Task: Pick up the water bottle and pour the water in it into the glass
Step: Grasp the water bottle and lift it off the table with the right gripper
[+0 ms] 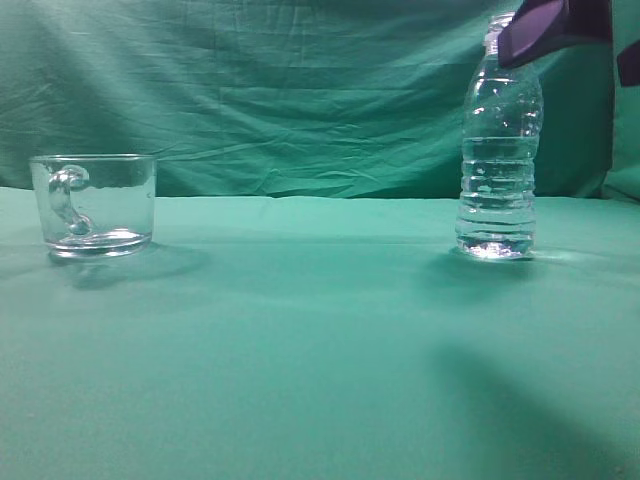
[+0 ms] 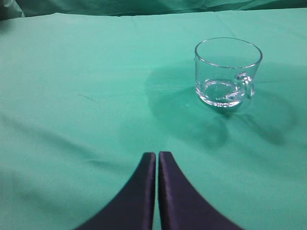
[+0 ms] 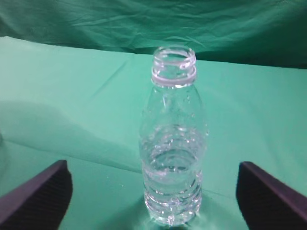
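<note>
The water bottle stands upright and uncapped on the green cloth at the right; it also shows in the right wrist view. Water fills roughly its lower half. The glass, a short clear mug with its handle toward the camera, stands empty at the left; it also shows in the left wrist view. My right gripper is open, its fingers wide on either side of the bottle, not touching it. My left gripper is shut and empty, short of the mug and to its left.
A green cloth covers the table and hangs as a backdrop behind it. A dark part of the right arm shows at the top right, beside the bottle's neck.
</note>
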Controlling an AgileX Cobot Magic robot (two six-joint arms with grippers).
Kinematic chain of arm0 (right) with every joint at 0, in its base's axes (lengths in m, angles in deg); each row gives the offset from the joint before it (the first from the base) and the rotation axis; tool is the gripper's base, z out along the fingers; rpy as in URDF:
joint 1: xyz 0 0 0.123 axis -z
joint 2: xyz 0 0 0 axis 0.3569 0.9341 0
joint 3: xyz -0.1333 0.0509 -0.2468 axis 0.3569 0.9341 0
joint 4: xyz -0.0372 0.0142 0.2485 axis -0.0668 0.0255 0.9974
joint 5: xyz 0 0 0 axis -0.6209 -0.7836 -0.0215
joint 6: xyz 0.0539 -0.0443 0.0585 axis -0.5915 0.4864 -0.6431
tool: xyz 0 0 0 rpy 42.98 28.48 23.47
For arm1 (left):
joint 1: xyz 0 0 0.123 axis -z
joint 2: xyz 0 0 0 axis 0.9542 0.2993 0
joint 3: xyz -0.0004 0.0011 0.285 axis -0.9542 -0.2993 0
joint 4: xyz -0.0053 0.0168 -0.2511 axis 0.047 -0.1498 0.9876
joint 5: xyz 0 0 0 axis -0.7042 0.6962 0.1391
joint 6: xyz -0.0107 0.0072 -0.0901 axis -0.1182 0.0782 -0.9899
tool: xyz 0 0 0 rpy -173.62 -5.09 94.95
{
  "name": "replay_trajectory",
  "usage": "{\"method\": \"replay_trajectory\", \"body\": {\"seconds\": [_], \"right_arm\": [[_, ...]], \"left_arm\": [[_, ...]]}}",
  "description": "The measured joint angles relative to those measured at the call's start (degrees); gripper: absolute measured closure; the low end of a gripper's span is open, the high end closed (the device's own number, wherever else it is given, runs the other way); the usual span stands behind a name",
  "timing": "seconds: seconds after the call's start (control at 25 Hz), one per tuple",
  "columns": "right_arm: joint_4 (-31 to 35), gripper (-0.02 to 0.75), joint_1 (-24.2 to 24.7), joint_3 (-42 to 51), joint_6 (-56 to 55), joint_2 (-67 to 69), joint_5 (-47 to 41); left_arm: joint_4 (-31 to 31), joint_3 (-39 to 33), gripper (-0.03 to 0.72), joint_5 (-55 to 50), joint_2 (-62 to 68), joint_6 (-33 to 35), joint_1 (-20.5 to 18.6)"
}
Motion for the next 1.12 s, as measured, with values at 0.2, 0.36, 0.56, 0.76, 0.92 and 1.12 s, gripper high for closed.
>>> {"method": "replay_trajectory", "body": {"seconds": [0.2, 0.36, 0.56, 0.76, 0.92, 1.12], "right_arm": [[1.10, 0.055, 0.00, -0.88, -3.44, 8.20, 6.01], [1.23, 0.070, 0.00, -4.46, -3.99, 14.97, 8.85], [1.45, 0.070, 0.00, -10.14, -4.62, 21.49, 10.12], [1.90, 0.070, 0.00, -14.48, -4.75, 25.79, 10.38], [2.33, 0.126, 0.00, -16.86, -4.83, 27.97, 10.85], [2.44, 0.170, 0.95, -18.95, -4.83, 29.60, 10.85]], "left_arm": [[0.00, 0.00, 0.688, 0.00, 0.00, 0.00, 0.00], [0.00, 0.00, 0.688, 0.00, 0.00, 0.00, 0.00], [0.00, 0.00, 0.688, 0.00, 0.00, 0.00, 0.00], [0.00, 0.00, 0.688, 0.00, 0.00, 0.00, 0.00], [0.00, 0.00, 0.688, 0.00, 0.00, 0.00, 0.00], [0.00, 0.00, 0.688, 0.00, 0.00, 0.00, 0.00]]}}
